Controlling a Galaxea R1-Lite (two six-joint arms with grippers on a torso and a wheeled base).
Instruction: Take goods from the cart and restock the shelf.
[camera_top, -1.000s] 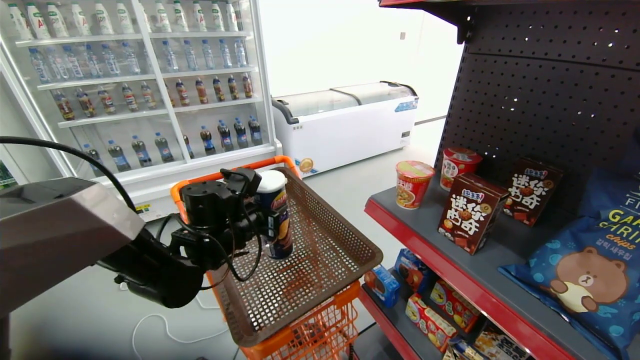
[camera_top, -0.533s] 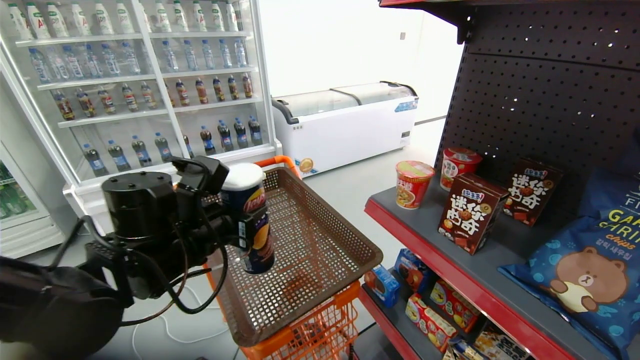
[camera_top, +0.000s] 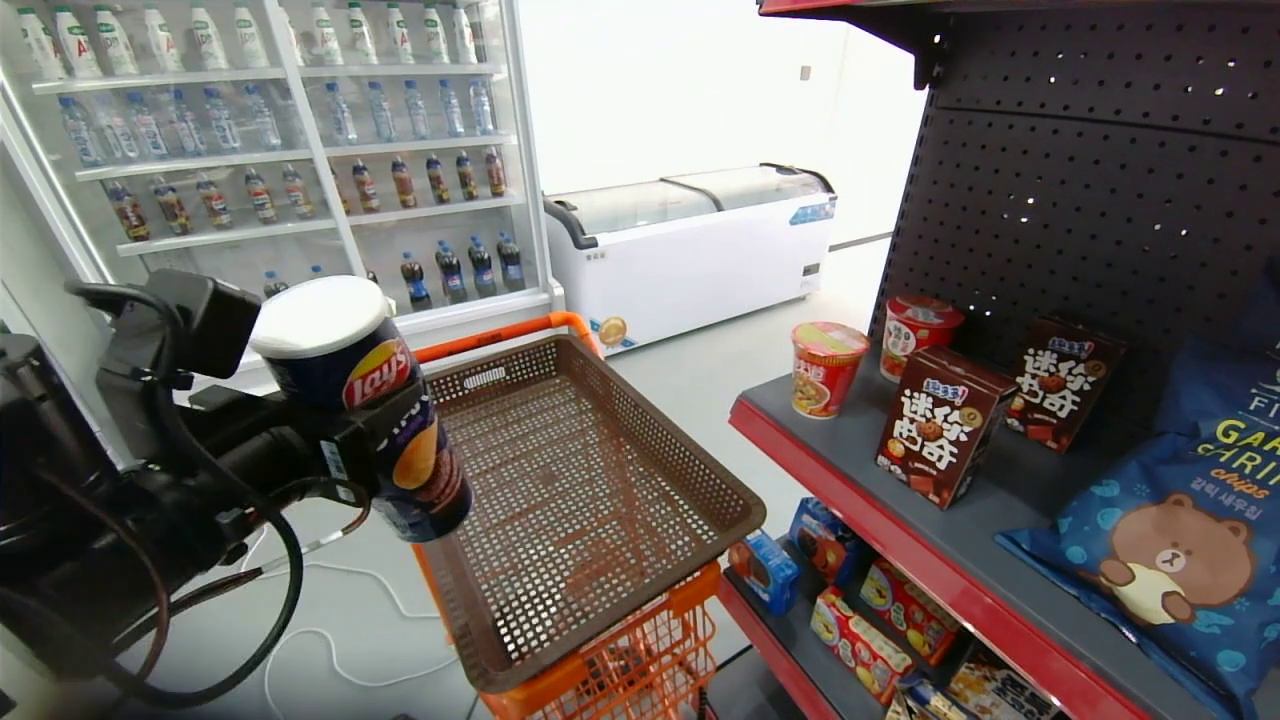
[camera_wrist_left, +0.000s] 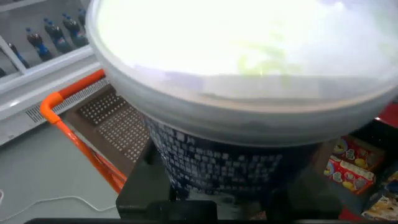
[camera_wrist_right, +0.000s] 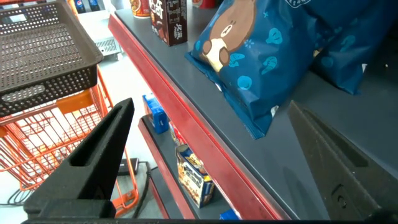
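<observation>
**A:** What has changed in the last second?

**B:** The left gripper (camera_top: 385, 440) has carried the chips can (camera_top: 335, 350) up out of the brown basket (camera_top: 690, 440) and toward the near left. One second ago the can hung low over the mesh. Now it is high, a little tilted, about over the basket's left rim. The fingers are closed firmly on its middle.

**A:** What does this mean for the task?

**B:** I judge the picking is done. The can is now moving away from the shelf (camera_top: 830, 430) on the right, well apart from it.

**A:** And the right gripper (camera_wrist_right: 211, 174)?

**B:** Its jaws stand wide apart and hold nothing. It faces the shelf's red front.

**A:** How are the shelf and the room?

**B:** The shelf is a grey board with noodle cups (camera_top: 826, 366) at the far end, brown boxes (camera_top: 940, 425) beside them and a blue bag (camera_top: 1170, 540) near. Beyond the orange cart (camera_top: 620, 660) stand a drinks fridge (camera_top: 300, 150) and a white freezer chest (camera_top: 690, 240).
</observation>
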